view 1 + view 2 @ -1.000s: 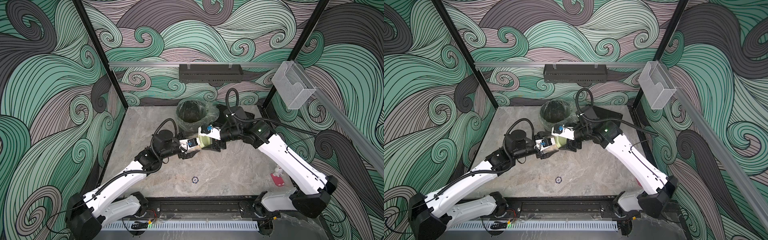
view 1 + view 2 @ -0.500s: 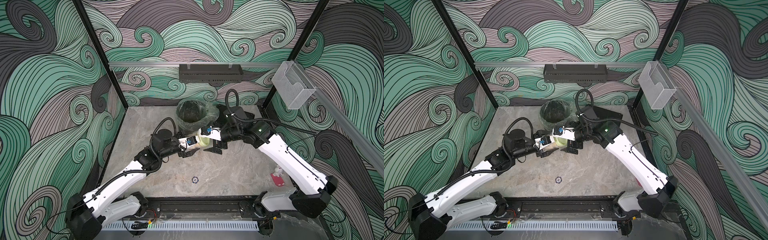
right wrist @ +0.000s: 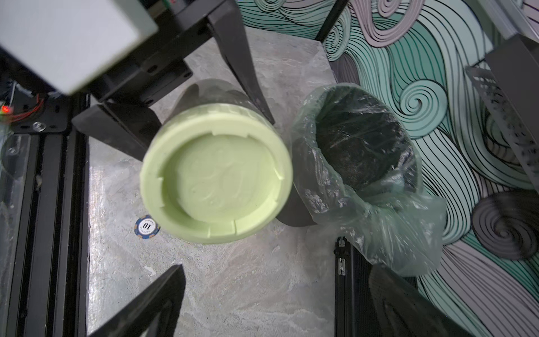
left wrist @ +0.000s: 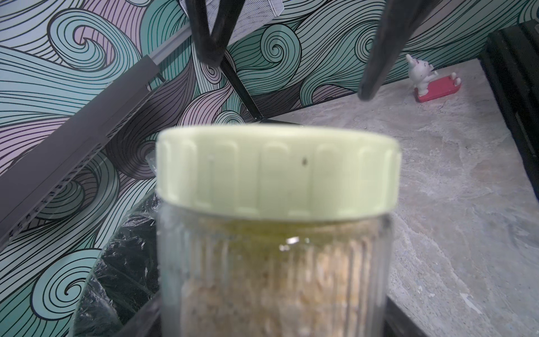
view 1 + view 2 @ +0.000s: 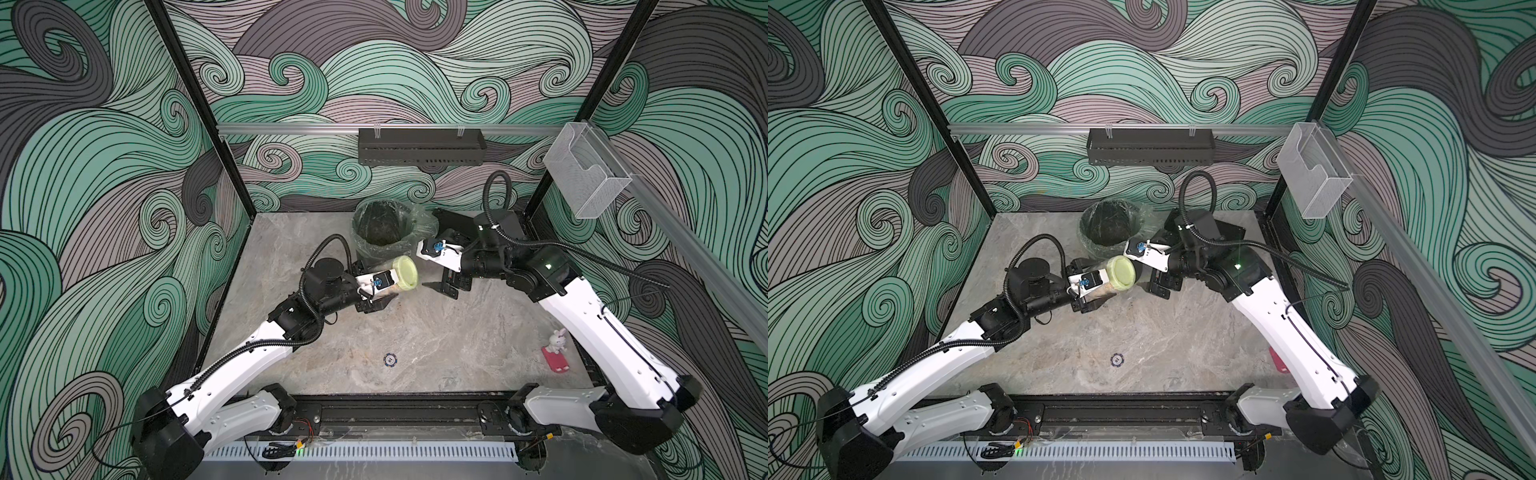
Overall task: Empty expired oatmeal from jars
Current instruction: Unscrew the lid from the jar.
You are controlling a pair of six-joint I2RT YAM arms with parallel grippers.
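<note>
Backed away from the lid [image 5: 406, 272], the right end effector [image 5: 441, 287] now hangs clear of it with its jaws spread wide and nothing between them, where a second ago it sat around the cap. The jar [image 5: 394, 287] itself is in much the same place. It is off the desk [image 5: 415, 340], clamped by its glass body in the closed left end effector [image 5: 382, 291], just beside the plastic-lined black bin [image 5: 365, 245]. What the next move likely depends on is the jar's long axis. It lies tipped over towards level, running from the left end effector to the right one, so the cap faces the open jaws almost squarely. The right wrist view shows the lid nearly face-on, a little off the line between the two fingertips. The right arm is the free one and the nearer to the cap, so it would have to come in along that axis. The lid is on and the oatmeal [image 4: 274, 291] is inside — nothing has been poured. Whether the cap has loosened at all cannot be told. The jar's base and the left finger contacts are cut off in the left wrist view, and the bin's dark interior shows little.
</note>
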